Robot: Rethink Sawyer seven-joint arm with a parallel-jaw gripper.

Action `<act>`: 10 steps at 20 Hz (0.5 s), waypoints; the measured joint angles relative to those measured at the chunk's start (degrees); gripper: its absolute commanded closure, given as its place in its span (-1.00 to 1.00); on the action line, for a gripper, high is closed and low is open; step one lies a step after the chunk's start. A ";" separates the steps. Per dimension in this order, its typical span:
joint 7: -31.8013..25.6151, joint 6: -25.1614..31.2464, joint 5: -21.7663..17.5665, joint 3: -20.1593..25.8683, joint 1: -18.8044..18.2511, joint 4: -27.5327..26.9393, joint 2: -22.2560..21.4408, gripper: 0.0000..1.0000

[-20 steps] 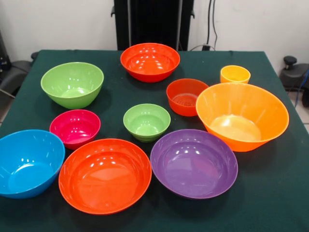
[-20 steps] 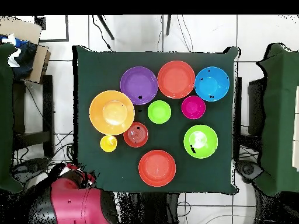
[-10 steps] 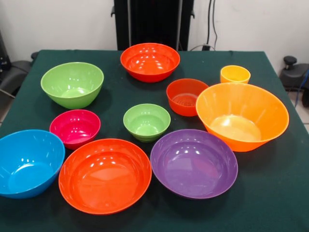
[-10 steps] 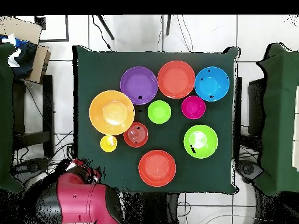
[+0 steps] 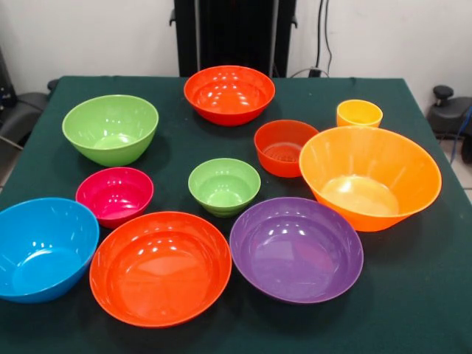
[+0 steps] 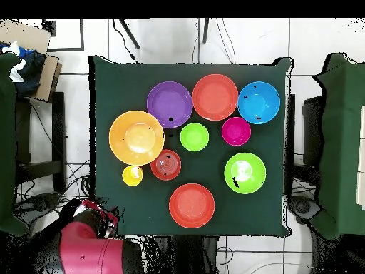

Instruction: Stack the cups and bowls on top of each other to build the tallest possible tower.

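nothing on the counter (image 5: 413,310) has moved vs the earlier frames; only the red arm (image 6: 89,250) off the counter's corner in the overhead view has shifted, now sitting lower and a bit left of where it was 0.5 s ago. claw: can't make it out in either view, so no telling if it's open or closed.

no tower yet, every piece sits alone on the green cloth. front view, far row: big green bowl (image 5: 110,129) at left, red-orange bowl (image 5: 229,94) centre-back, yellow cup (image 5: 359,113) at right. small red bowl (image 5: 285,147) sits just left of the cup and touches or nearly touches the big orange bowl (image 5: 370,177), which stands in front of the cup w/ its rim overlapping it in this view. mid row: magenta bowl (image 5: 115,195), small green bowl (image 5: 224,186). near row: blue bowl (image 5: 40,247) at left edge, wide red-orange bowl (image 5: 161,267) next to it, rims close, purple bowl (image 5: 296,248) to its right, rims about touching. purple rim also meets the orange bowl's base area.

all bowls upright, mouths up, empty. overhead shows the same spread: cup (image 6: 132,175) nearest the arm's corner, orange bowl (image 6: 136,138) beside it, blue (image 6: 259,102) at the far opposite corner.
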 measured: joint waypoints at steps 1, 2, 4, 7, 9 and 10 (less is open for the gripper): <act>0.00 0.31 0.00 -0.36 0.52 0.00 -0.56 -1.00; 0.00 0.57 -0.01 -0.68 0.96 0.01 -0.91 -1.00; 0.00 1.66 -0.01 -2.08 2.70 -0.06 -1.79 -1.00; 0.01 3.37 -0.01 -4.54 5.68 -0.11 -2.69 -1.00; 0.06 3.80 -0.02 -5.20 6.52 -0.11 -2.91 -1.00; 0.09 4.69 -0.02 -6.14 7.67 -0.10 -3.34 -1.00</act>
